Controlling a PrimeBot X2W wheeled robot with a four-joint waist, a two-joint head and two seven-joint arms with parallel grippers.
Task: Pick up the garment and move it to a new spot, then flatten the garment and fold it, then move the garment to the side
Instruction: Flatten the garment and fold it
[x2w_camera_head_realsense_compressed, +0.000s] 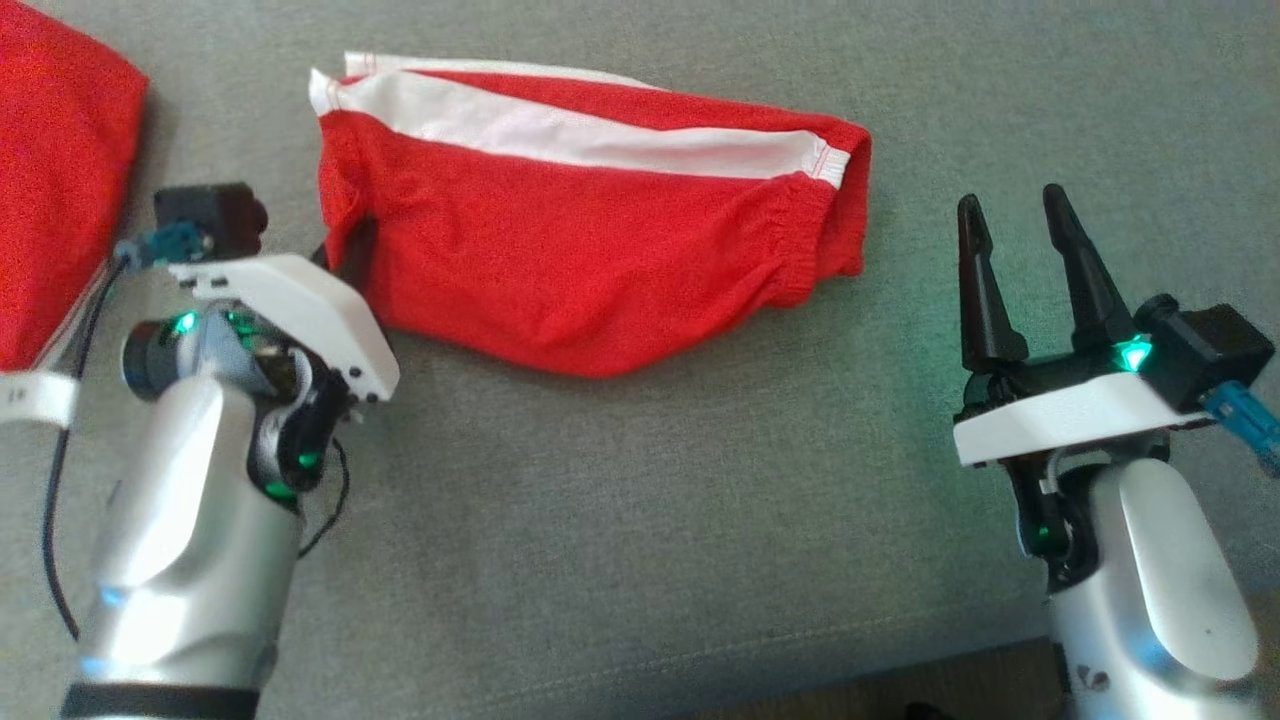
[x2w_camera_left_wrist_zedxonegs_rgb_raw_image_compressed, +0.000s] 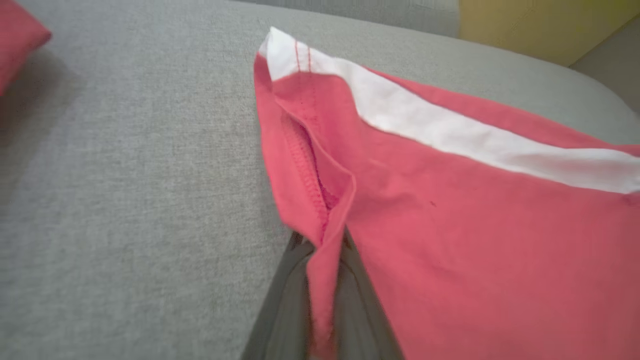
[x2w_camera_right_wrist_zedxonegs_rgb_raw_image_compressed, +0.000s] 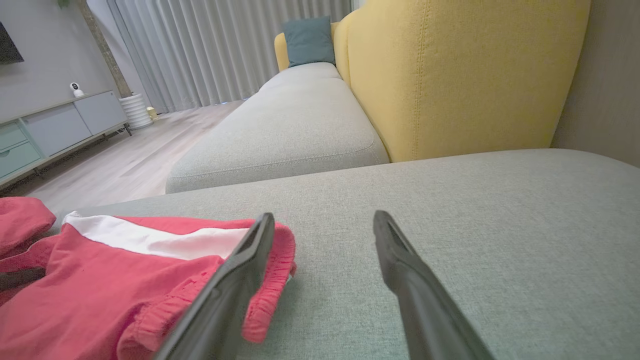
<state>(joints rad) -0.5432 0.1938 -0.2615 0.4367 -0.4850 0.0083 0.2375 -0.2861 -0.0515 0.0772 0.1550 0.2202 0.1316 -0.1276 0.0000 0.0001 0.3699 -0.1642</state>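
On grey sofa (x2w_camera_head_realsense_compressed: 640, 520) | left gripper (x2w_camera_left_wrist_zedxonegs_rgb_raw_image_compressed: 322, 250) pinching red garment (x2w_camera_head_realsense_compressed: 590, 250) hem, fingertips buried in cloth | right gripper (x2w_camera_head_realsense_compressed: 1010, 205) spread wide, empty | second red cloth (x2w_camera_head_realsense_compressed: 50, 180) cut off

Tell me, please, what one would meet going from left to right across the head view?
A second red cloth at the left edge → left claw, shut on fabric → garment, red with a white stripe → right claw, open and apart from it.
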